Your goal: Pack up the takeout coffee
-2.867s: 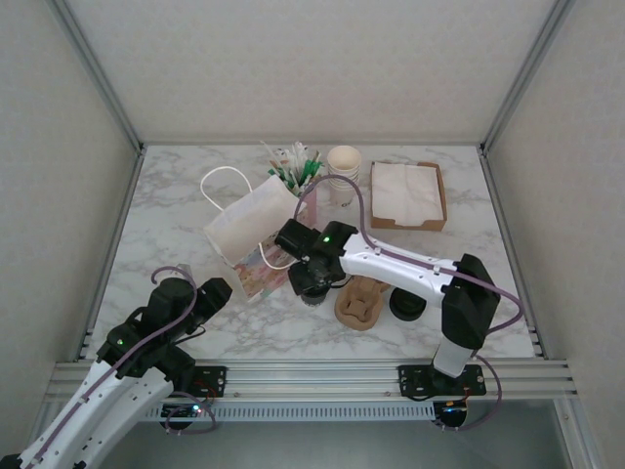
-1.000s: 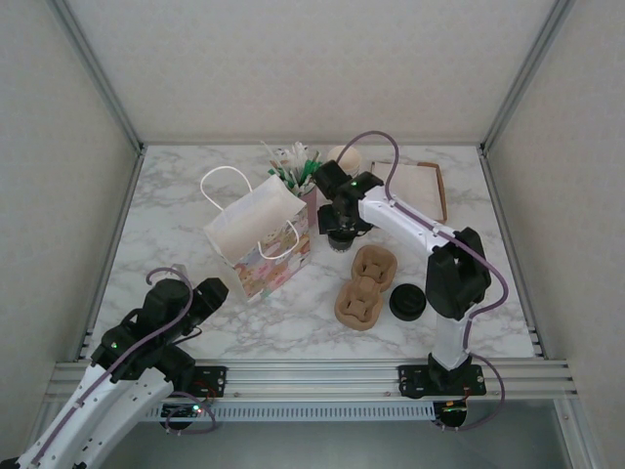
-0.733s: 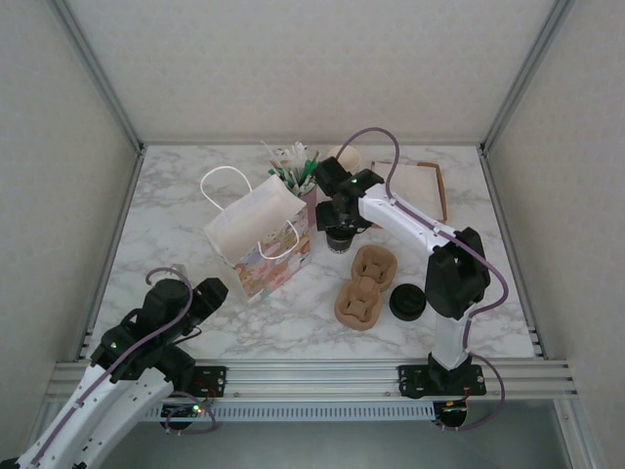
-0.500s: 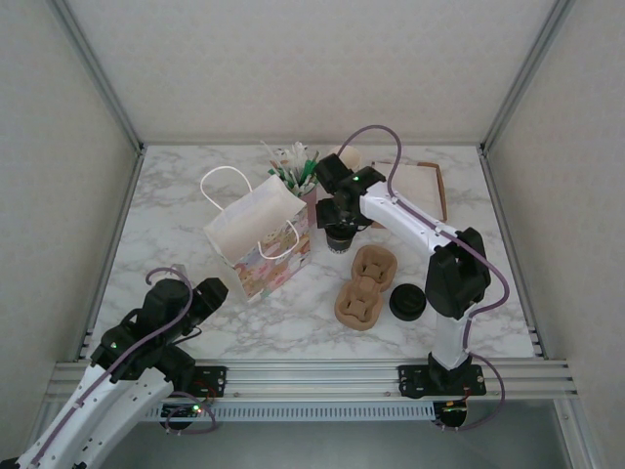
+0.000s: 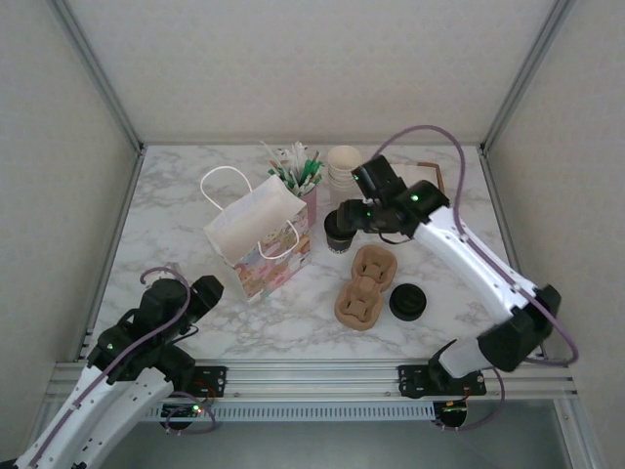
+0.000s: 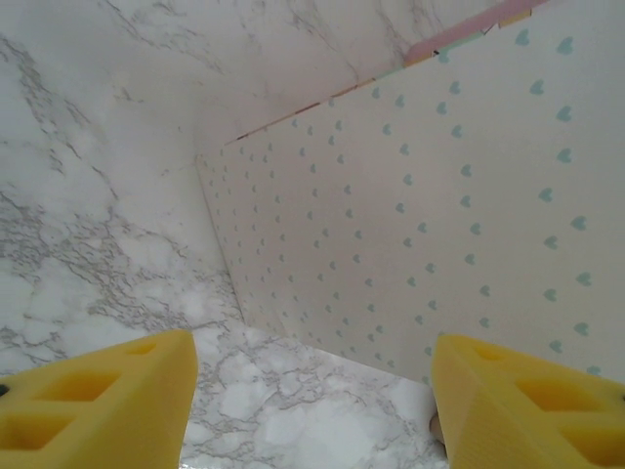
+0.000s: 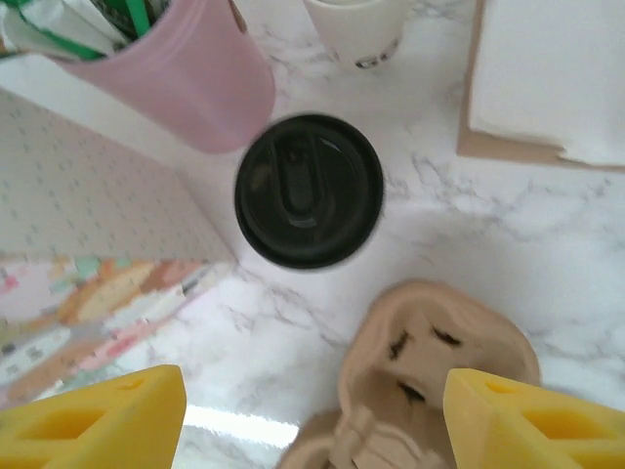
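The takeout coffee [image 5: 337, 233], a paper cup with a black lid [image 7: 309, 203], stands upright on the marble between the paper bag [image 5: 256, 231] and the brown pulp carrier [image 5: 365, 286]. My right gripper [image 5: 359, 216] hovers just right of and above it. In the right wrist view that gripper [image 7: 317, 430] is open, with its yellow fingertips [image 7: 98, 422] wide apart and the carrier [image 7: 430, 381] below. My left gripper [image 5: 203, 292] rests near the front left. In the left wrist view it [image 6: 312, 410] is open and faces the bag's dotted side [image 6: 439, 215].
A pink cup of stirrers [image 5: 301, 186] and a stack of cream cups [image 5: 344, 168] stand right behind the coffee. A napkin tray [image 5: 435, 200] lies at back right. A loose black lid [image 5: 407, 303] sits right of the carrier.
The right gripper carried the coffee back from the front of the bag to beside the pink cup. It then let go and drew away up and to the right. The left arm stayed still.
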